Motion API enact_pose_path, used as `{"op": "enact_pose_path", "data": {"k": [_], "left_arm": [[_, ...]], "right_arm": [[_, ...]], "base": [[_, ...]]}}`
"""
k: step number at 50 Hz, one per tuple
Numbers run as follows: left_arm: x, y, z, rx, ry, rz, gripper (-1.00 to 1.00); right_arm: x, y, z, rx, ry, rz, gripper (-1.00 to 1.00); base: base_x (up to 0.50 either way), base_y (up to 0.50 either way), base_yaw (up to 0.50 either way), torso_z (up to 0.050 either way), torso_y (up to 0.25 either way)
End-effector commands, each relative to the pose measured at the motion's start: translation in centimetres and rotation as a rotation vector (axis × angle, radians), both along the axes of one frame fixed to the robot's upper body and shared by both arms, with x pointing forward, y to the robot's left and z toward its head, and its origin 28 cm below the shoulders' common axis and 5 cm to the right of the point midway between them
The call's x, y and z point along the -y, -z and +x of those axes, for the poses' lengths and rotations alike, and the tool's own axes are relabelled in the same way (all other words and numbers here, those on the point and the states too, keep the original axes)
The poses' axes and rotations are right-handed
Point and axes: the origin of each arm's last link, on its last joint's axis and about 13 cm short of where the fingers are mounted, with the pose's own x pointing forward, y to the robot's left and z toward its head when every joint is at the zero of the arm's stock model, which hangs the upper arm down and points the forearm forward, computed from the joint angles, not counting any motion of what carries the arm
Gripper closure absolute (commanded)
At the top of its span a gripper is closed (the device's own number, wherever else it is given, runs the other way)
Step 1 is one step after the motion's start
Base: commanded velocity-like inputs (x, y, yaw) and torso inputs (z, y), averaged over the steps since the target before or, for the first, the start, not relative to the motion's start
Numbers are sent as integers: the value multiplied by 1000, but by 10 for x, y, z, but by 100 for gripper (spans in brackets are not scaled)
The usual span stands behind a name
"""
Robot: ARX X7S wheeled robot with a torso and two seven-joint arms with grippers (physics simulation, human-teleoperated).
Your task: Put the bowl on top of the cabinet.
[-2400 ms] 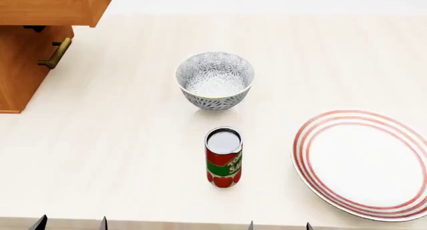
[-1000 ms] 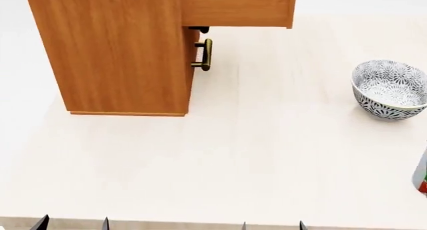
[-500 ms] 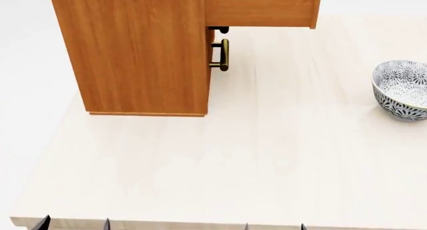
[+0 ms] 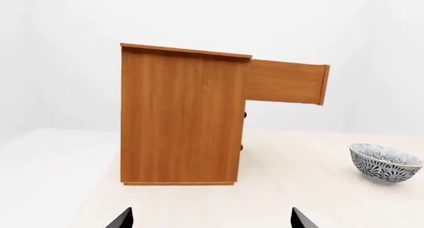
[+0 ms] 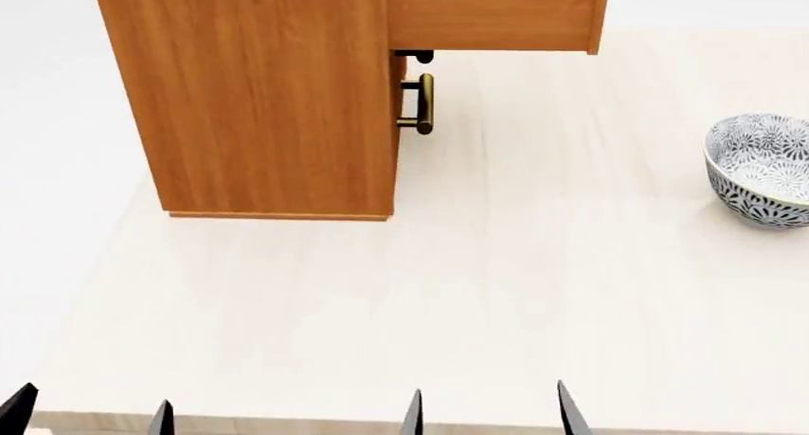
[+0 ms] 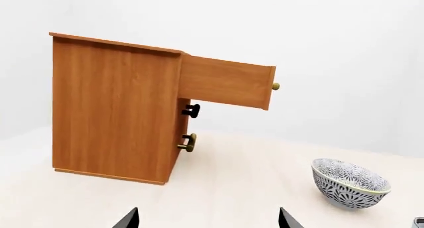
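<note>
The patterned bowl point(image 5: 763, 168) point(image 4: 384, 162) point(image 6: 349, 184) stands upright on the pale table at the far right of the head view. The orange-brown cabinet point(image 5: 265, 94) point(image 4: 178, 118) point(image 6: 112, 109) stands at the back left, its top drawer point(image 5: 494, 16) point(image 6: 225, 81) pulled out towards the bowl. My left gripper point(image 5: 89, 414) point(image 4: 210, 219) and right gripper point(image 5: 491, 411) point(image 6: 208, 219) are both open at the table's near edge, only their dark fingertips showing. Nothing is between either pair of fingers. Both grippers are far from the bowl.
A brass bar handle point(image 5: 423, 104) and a dark knob point(image 5: 414, 56) jut from the cabinet front under the open drawer. The table's left edge point(image 5: 95, 264) runs close to the cabinet. A grey corner of some object point(image 6: 418, 222) shows beside the bowl.
Since earlier the view swung left from the bowl, can and plate to the cabinet. In the last half second both pairs of fingertips rose higher into view; the left pair shifted left.
</note>
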Motion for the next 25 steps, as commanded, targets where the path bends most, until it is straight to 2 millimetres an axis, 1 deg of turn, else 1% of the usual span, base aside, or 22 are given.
{"op": "enact_pose_path", "data": {"k": [1, 2, 3, 5, 9, 18, 22, 25], "left_arm": [[4, -12, -17, 43, 23, 12, -100], [3, -11, -16, 42, 20, 15, -100], [3, -11, -16, 41, 19, 15, -100], [2, -11, -16, 40, 15, 14, -100], [0, -12, -15, 44, 2, 7, -100], [3, -13, -16, 44, 1, -2, -100], [2, -12, -13, 42, -7, 4, -100], [2, -12, -14, 45, -6, 5, -100]], "right_arm": [[-3, -7, -13, 40, -1, -32, -100], [-3, -7, -11, 35, 1, -32, -100], [-3, 1, -9, 33, 0, -29, -100], [-3, -8, -9, 31, -3, -22, -100], [-3, -11, -9, 43, -21, 9, -100], [0, -11, -11, 58, -16, 34, -100], [0, -10, -7, 53, -15, 34, -100], [0, -10, -7, 52, -15, 31, -100]], "base": [[0, 0, 0, 0, 0], [0, 0, 0, 0, 0], [0, 0, 0, 0, 0], [0, 0, 0, 0, 0], [115, 0, 0, 0, 0], [464, 0, 0, 0, 0], [500, 0, 0, 0, 0], [500, 0, 0, 0, 0]]}}
